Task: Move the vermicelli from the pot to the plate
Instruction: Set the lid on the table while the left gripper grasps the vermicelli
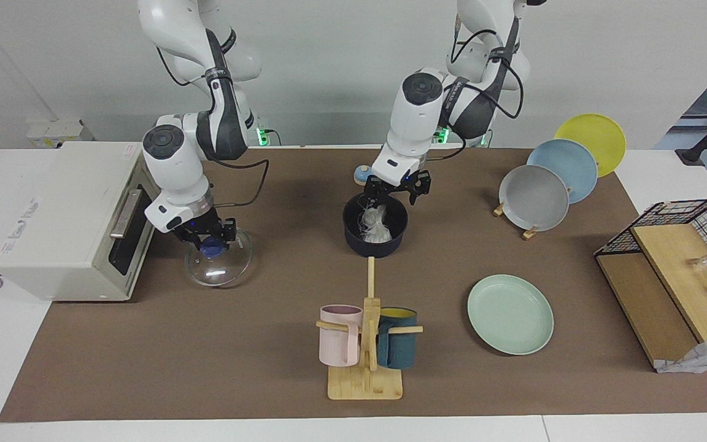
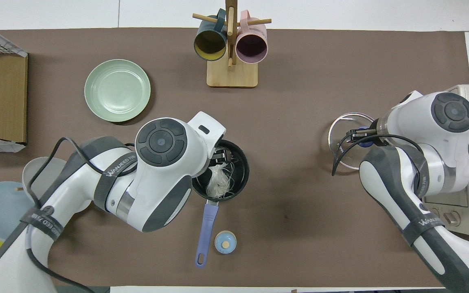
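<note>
1. Counter (image 1: 206, 344): vermicelli (image 1: 375, 224) in pot (image 1: 375, 245); plate (image 1: 510, 314) empty, well apart.
2. Left gripper (image 1: 397, 187), fingers apart over pot: may snag only loose strands, dropping the rest short.
3. Right gripper (image 1: 209, 240), fingers clamped on lid knob (image 1: 211, 247): may let glass lid (image 1: 218, 264) clatter beside oven (image 1: 71, 221).
</note>
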Robot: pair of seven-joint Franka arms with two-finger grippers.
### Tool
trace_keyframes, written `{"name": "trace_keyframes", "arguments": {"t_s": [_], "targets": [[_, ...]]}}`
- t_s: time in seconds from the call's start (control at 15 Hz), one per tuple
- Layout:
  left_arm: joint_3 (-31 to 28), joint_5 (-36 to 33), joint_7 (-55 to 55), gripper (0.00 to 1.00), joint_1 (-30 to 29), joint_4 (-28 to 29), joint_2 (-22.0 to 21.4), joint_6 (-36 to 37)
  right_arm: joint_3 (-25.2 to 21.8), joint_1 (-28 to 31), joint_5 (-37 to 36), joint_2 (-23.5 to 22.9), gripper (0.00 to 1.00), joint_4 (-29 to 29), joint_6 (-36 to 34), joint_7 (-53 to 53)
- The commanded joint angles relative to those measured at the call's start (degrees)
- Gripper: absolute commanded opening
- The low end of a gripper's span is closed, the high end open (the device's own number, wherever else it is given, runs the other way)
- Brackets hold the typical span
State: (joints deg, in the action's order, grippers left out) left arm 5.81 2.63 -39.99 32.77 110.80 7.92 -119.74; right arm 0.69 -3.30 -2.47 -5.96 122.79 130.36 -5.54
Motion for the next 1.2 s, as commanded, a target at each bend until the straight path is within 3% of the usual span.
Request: {"name": "trace_keyframes", "arguments": {"t_s": [0.0,0.27,0.33,0.6,1.13], "targets": [[-1.0,0.7,-0.4,1.00,1.9,5.0,0.1,-6.1,0.6,0.7,1.2,2.3,0.60,4.4,4.5,1.4],[-0.9,0.7,-0.6,1.00,2.9,6.4,1.5,-7.3,0.7,0.9,1.2,2.6,0.78,5.4,4.8,0.4],[-0.9,0.8,-0.6,1.00,3.0,6.4,2.0,-7.6,0.7,0.7,1.2,2.7,1.00,5.4,4.7,-1.1],[-0.9,1.9,-1.1,1.00,3.6,5.6,2.4,-7.7,0.7,0.7,1.2,2.1,1.00,1.2,1.3,-1.8],[-1.0,1.9,-1.7,1.00,5.6,6.3,5.6,-10.8,0.3,1.6,1.2,2.2,1.00,-24.4,-29.8,-1.2]]}}
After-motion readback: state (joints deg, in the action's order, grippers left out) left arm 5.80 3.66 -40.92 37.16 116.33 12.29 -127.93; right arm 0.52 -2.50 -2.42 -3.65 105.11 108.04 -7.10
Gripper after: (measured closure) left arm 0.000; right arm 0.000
